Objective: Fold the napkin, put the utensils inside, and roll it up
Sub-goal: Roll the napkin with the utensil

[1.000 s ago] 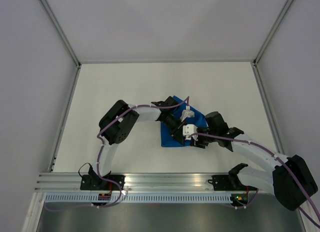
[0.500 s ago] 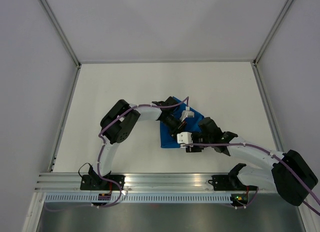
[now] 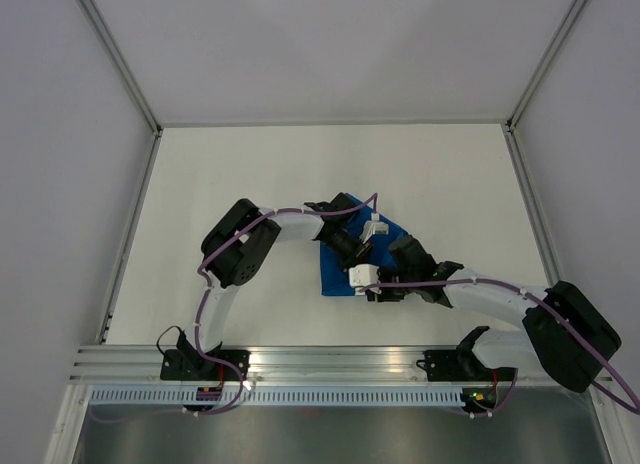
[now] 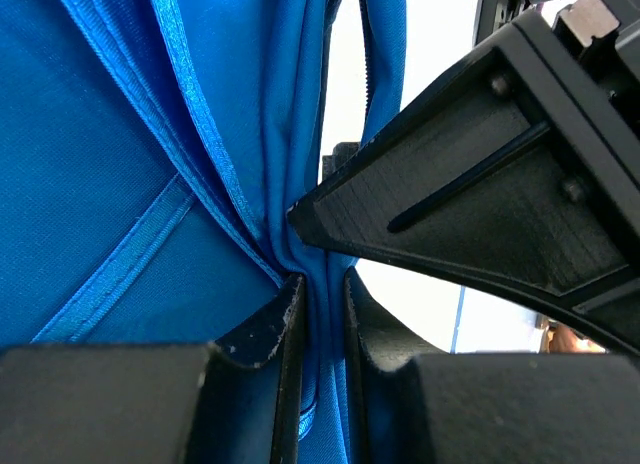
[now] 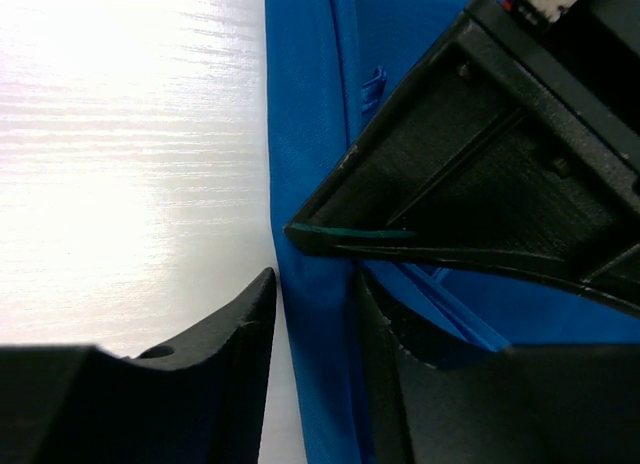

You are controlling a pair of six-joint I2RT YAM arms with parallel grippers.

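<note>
From the aluminium rail [image 3: 330, 362] at the near edge, both arms are bent inward to meet over the napkin [image 3: 333, 276]. It lies partly folded just nearer than the middle of the table [image 3: 250, 174] and is largely covered by the two wrists. A bunched ridge of the blue cloth is clamped between the drawn-together fingers of the left gripper [image 4: 318, 309], with several hemmed layers gathered into that pinch. The right gripper [image 5: 315, 299] is set just beside it, astride the napkin's outer edge, its fingers held narrowly apart. A sliver of table is seen between one finger and the cloth, so no firm hold is shown there. The utensils cannot be made out in any view, and whether they are hidden in the folds cannot be told. Trouble is judged likeliest from the crowding. If only the top layer is caught by the right fingers, or the grippers are drawn in different directions, the fold could be pulled open or the thin cloth dragged across the smooth surface. A knock between fingers is also possible. Beyond the cloth, the white table is faintly grained and catches glare. It is enclosed at the sides and far end by plain pale grey walls [image 3: 60, 184], joined by metal corner struts [image 3: 118, 59].
</note>
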